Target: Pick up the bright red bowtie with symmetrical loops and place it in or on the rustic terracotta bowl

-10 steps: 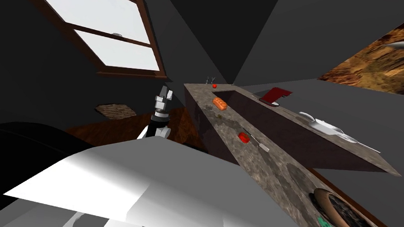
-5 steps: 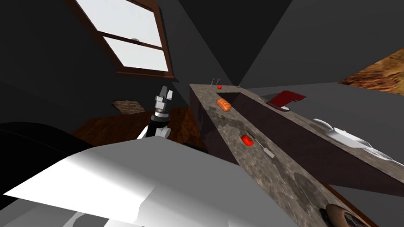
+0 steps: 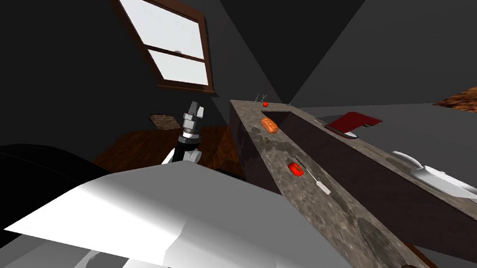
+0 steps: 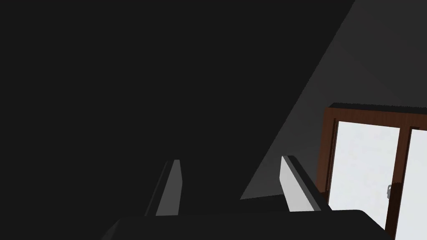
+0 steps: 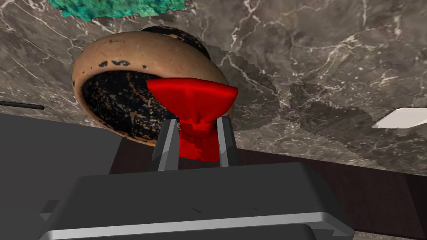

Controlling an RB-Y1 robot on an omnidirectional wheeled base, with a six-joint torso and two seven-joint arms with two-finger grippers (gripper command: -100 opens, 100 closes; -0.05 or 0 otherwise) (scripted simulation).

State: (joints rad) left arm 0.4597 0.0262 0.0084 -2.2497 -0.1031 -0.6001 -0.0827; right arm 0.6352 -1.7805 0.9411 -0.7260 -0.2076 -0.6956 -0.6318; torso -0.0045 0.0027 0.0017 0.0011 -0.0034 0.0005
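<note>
The right gripper point(image 5: 197, 121) has its two thin blades pressed on the knot of the bright red fabric bowtie point(image 5: 194, 96), and one loop fans out past the fingertips. That loop shows across the near rim of the round brown terracotta bowl with a dark speckled inside point(image 5: 108, 54). The bowl sits on the grey-brown veined stone counter point(image 5: 325, 62), in the lower right corner of the head view. The left gripper point(image 3: 195, 109) is raised mid-frame, its blades parted.
</note>
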